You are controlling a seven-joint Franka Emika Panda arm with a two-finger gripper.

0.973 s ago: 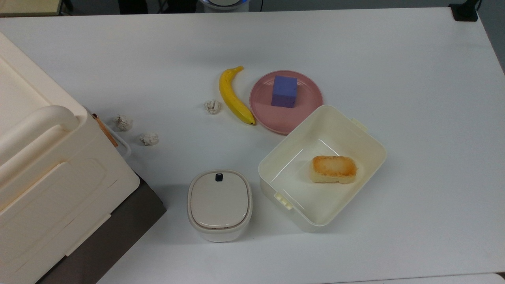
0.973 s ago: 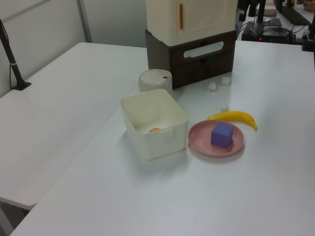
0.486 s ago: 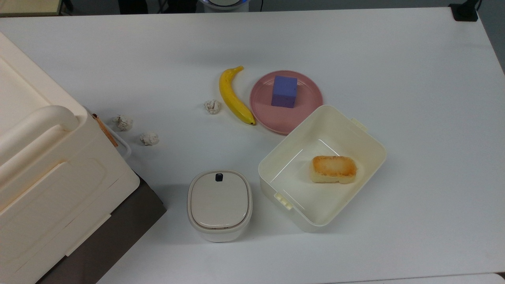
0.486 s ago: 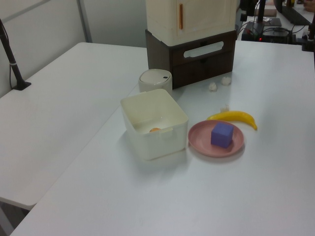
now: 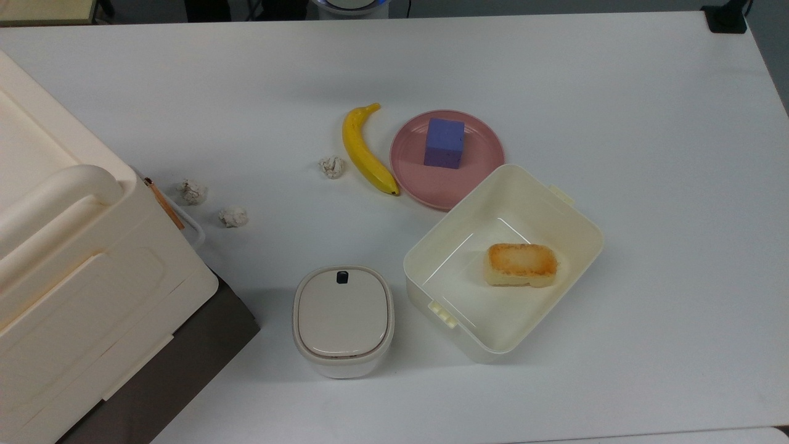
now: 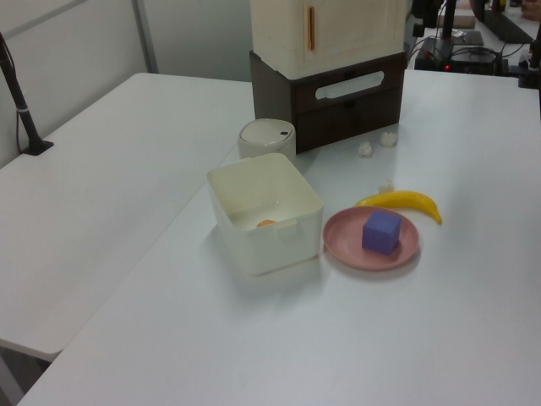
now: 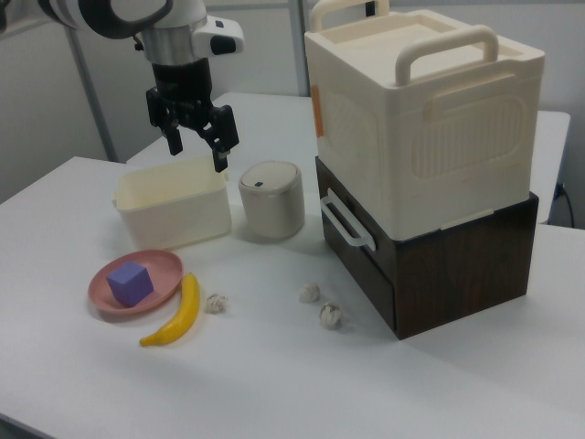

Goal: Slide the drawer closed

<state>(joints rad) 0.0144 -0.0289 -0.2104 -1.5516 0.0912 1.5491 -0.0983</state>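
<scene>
The drawer (image 7: 362,255) is the dark brown front with a white loop handle (image 7: 345,224) at the bottom of the dark cabinet, under a large cream carry case (image 7: 420,119). Its front sits about flush with the cabinet. In the left view the drawer (image 6: 351,106) stands at the table's far end, and in the top view its handle (image 5: 193,227) pokes out at the left. My gripper (image 7: 196,154) hangs open and holds nothing. In the right view it is above the cream open box (image 7: 174,206), well to the left of the drawer.
A lidded beige bin (image 5: 343,313) stands between the cabinet and the open box (image 5: 524,191), which holds a piece of bread (image 5: 521,264). A banana (image 5: 365,154), a pink plate (image 5: 419,179) with a blue cube (image 5: 444,142), and crumpled paper balls (image 5: 233,216) lie nearby.
</scene>
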